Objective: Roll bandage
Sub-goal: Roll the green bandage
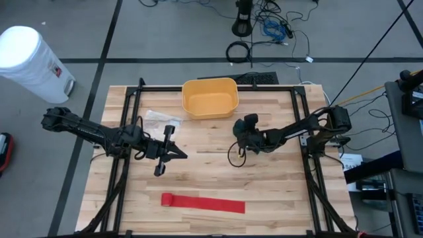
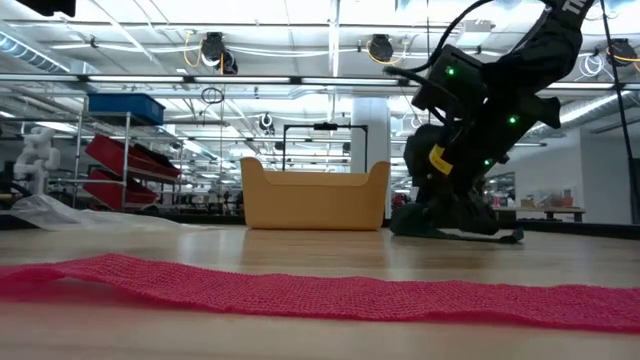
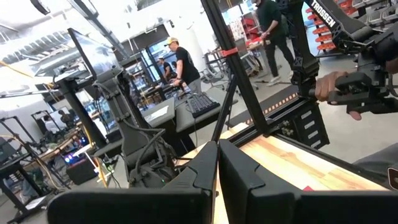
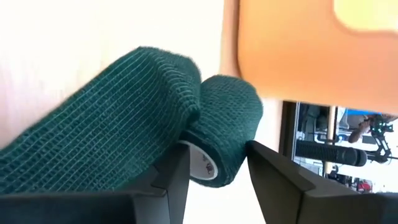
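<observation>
Near the bottom of the high view I see a red bandage strip (image 1: 203, 203) lying flat on the wooden surface (image 1: 277, 192). It looks soft, light and floppy. In the middle right, my right claw (image 4: 214, 163) has its fingers on both sides of a green bandage roll (image 4: 221, 140), partly open. I think gripping the roll's firm core works best. My left claw (image 1: 173, 150) is pinched closed, empty. A yellow tub (image 1: 209, 97) sits beyond.
</observation>
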